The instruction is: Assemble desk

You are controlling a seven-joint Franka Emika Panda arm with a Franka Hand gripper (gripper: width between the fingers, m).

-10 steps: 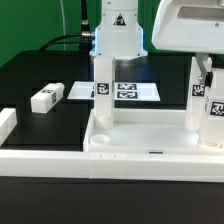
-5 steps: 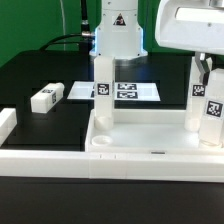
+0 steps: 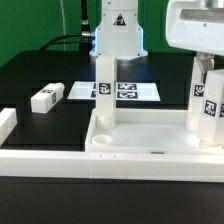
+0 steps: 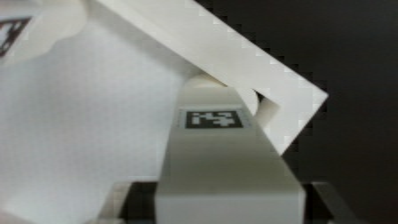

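Note:
The white desk panel (image 3: 150, 152) lies at the front with its rim up. Two white legs stand upright in it, one at the back left corner (image 3: 103, 95) and one at the back right (image 3: 197, 98). My gripper (image 3: 210, 68) comes down from the upper right and is shut on a third tagged leg (image 3: 213, 118), held upright over the panel's right front corner. In the wrist view that leg (image 4: 222, 160) sits between my dark fingers (image 4: 143, 200), with the panel (image 4: 71, 120) behind it. A fourth leg (image 3: 45, 97) lies loose on the black table at the left.
The marker board (image 3: 128, 90) lies flat behind the panel. White border bars run along the front (image 3: 45, 160) and the left edge (image 3: 7, 122). The robot's base (image 3: 117, 35) stands at the back.
The held leg has turned in place, and more of it shows. The gripper body has turned in place. The panel and its standing legs also shifted slightly right.

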